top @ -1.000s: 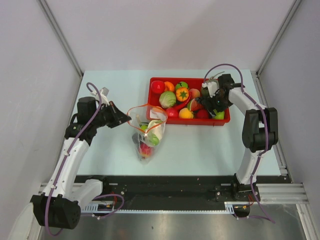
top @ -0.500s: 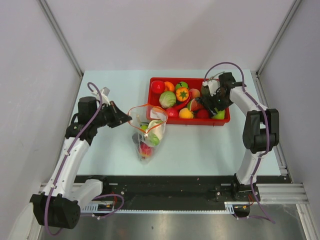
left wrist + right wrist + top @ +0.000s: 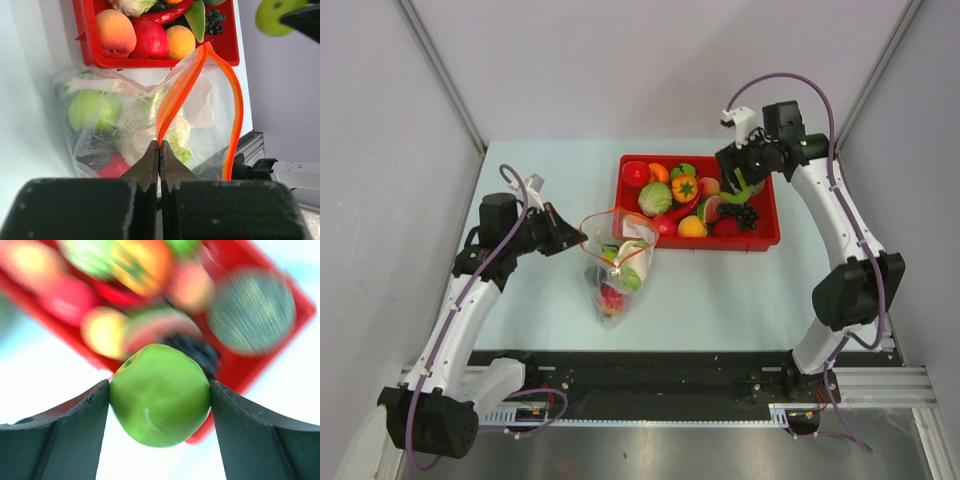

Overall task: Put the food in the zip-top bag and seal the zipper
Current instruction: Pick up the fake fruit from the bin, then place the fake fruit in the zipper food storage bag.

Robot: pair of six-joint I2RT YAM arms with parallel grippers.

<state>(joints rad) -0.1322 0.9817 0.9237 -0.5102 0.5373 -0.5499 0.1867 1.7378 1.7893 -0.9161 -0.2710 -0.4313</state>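
— Where is the bag [image 3: 100,130]?
— Its orange zipper [image 3: 180,90] is pinched in the left claw [image 3: 159,150], with the mouth open.
— And the right claw [image 3: 159,390]?
— Farther off, clamping a green apple [image 3: 157,405] above the red tray [image 3: 720,243]. The bag lies to its left, nearer the bases.

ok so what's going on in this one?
Bagging run. The left claw is shut on the zipper, holding the zip-top bag open beside the red tray. Some food already sits inside. The right claw grips a green apple above the tray, not yet at the bag. More remains in the tray; nothing is sealed.
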